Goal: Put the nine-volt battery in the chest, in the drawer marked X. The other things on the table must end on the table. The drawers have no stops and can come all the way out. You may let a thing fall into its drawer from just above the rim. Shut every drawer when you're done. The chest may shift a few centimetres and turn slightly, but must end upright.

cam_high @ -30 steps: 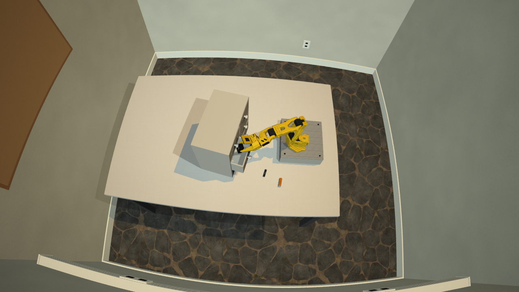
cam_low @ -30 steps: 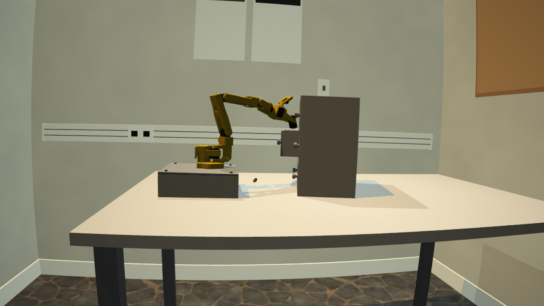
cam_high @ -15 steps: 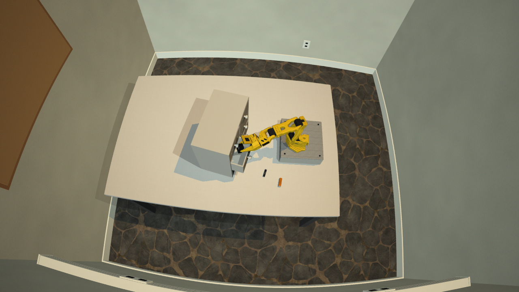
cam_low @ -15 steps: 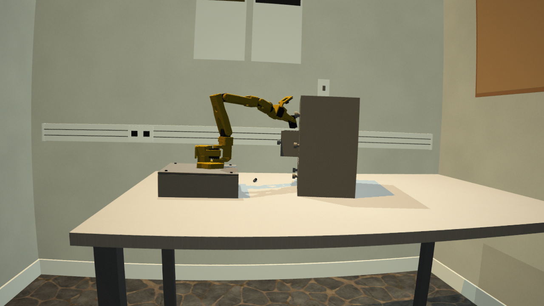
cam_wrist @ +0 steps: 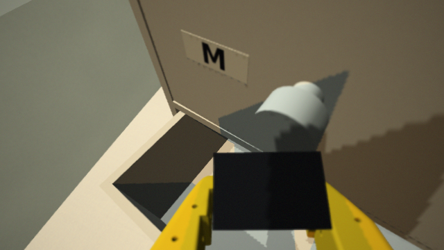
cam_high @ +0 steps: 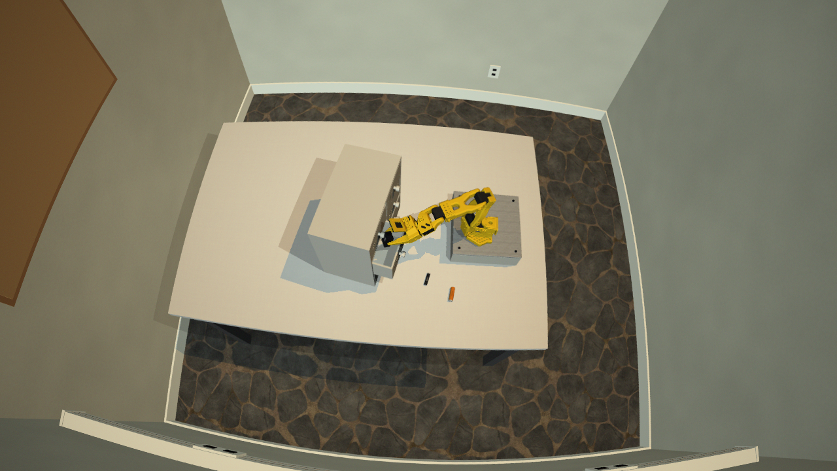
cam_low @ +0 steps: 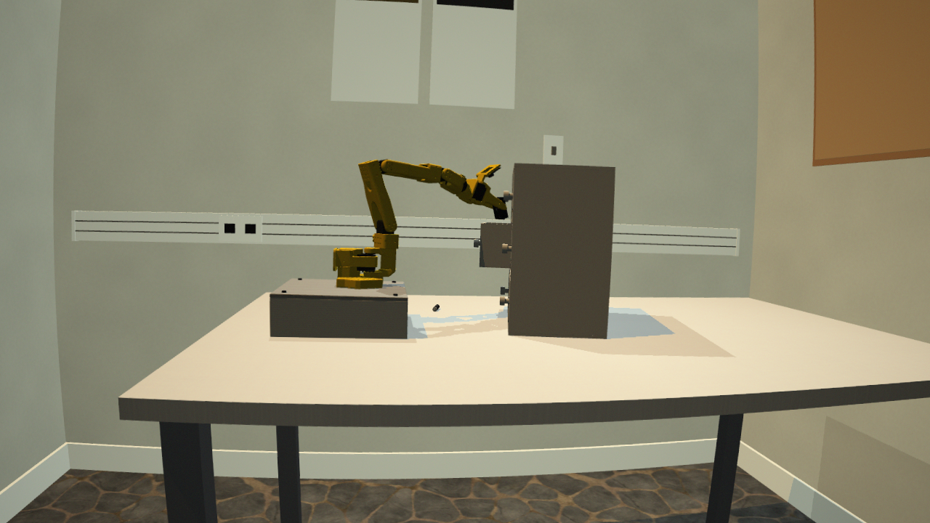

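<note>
My gripper (cam_high: 391, 235) (cam_low: 500, 200) (cam_wrist: 269, 194) is shut on the black block-shaped nine-volt battery (cam_high: 386, 239) (cam_low: 500, 210) (cam_wrist: 272, 191). The battery is close to the front of the upright chest (cam_high: 357, 193) (cam_low: 562, 253), a little above the rim level of a pulled-out drawer (cam_high: 383, 269) (cam_low: 495, 245) (cam_wrist: 128, 205). The label of this drawer is out of sight. Part of its inside is hidden by the gripper and battery. The drawer marked M (cam_wrist: 194, 87) above it looks shut, with its pale knob (cam_wrist: 295, 104) just beyond the battery. I see no X label.
A small black object (cam_high: 426, 279) (cam_low: 436, 307) and an orange cylinder (cam_high: 451, 294) lie on the table (cam_high: 327, 316) (cam_low: 455, 377), in front of the chest and to one side of the arm's grey base (cam_high: 497, 234) (cam_low: 338, 317). More knobs (cam_high: 395, 188) (cam_low: 504, 300) stick out from the chest front.
</note>
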Tool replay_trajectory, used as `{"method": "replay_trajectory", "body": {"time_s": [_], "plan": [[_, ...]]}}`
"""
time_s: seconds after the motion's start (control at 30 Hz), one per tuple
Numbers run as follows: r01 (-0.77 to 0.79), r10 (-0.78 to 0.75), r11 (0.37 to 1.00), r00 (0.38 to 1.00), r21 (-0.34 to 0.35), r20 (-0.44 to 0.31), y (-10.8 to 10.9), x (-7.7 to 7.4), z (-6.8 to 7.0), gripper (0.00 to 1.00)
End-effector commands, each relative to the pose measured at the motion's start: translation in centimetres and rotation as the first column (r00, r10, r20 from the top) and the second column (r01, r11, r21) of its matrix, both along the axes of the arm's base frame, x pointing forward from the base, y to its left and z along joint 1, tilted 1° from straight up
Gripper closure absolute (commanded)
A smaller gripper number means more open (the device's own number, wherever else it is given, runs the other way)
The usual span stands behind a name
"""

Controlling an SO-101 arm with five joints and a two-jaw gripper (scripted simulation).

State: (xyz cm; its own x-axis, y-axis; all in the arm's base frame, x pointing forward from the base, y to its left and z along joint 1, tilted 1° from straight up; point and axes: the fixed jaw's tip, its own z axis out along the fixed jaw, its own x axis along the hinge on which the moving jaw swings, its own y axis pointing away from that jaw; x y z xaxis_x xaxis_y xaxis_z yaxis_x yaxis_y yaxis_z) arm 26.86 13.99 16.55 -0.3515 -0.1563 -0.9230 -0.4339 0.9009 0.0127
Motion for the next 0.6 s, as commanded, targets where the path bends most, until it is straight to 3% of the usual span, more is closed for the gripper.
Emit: {"method": "replay_trajectory", "body": {"time_s": [0.0, 0.33, 0.57], "plan": [[-0.013, 0.012, 1.000, 0.999, 0.018, 0.053, 0.4, 0.2, 1.6, 1.00], [-0.013, 0.012, 1.000, 0.999, 0.018, 0.053, 0.4, 0.2, 1.6, 1.00], [-0.009, 0.008, 1.000, 0.999, 0.018, 0.053, 0.2, 0.0, -0.1, 1.00]]}}
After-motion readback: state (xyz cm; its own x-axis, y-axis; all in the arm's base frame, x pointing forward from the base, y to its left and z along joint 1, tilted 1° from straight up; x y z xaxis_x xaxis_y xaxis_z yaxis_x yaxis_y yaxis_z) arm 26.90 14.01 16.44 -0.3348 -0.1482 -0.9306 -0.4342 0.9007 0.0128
